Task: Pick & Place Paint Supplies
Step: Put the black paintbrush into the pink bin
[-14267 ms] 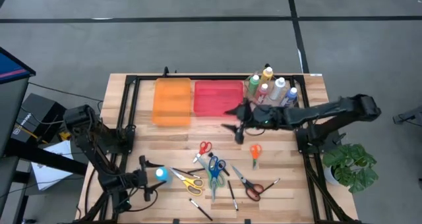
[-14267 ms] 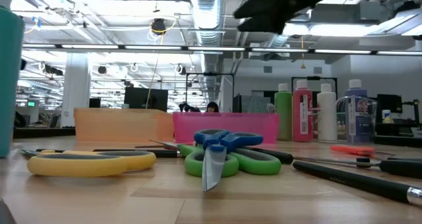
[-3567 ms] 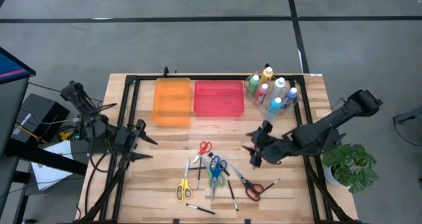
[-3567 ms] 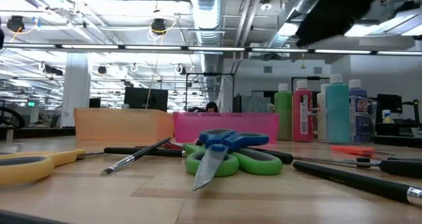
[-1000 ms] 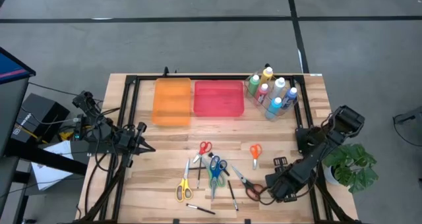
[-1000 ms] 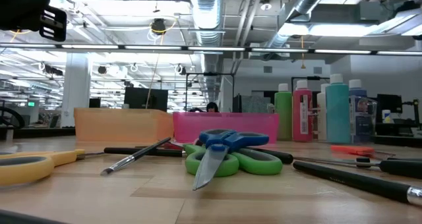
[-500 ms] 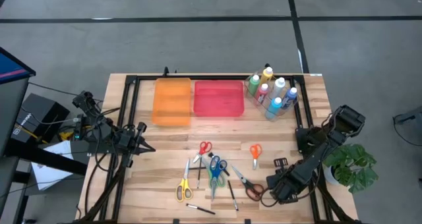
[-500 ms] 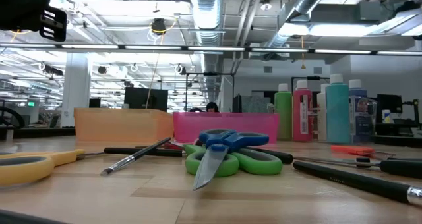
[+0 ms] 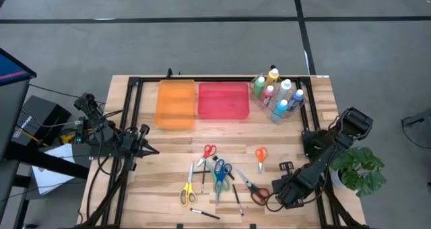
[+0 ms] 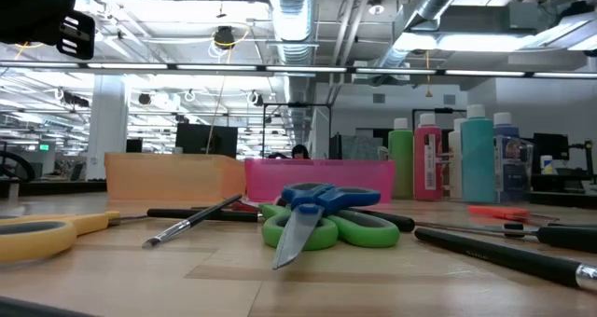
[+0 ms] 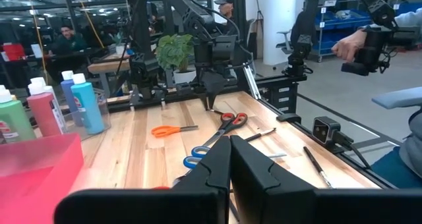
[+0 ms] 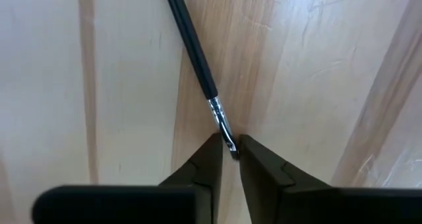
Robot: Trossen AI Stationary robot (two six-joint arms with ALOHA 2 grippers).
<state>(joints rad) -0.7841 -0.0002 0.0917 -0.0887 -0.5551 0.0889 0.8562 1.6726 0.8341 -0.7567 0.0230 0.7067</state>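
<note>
Overhead, the desk carries an orange tray, a red tray, clustered paint bottles and scattered scissors. The left gripper waits shut near the desk's left edge. The right gripper is low at the front right, its fingers narrowed on the metal collar of a thin brush lying flat. We judge the brush light, stiff and prone to rolling; a hold on the handle mid-length would pivot less than this tip hold.
</note>
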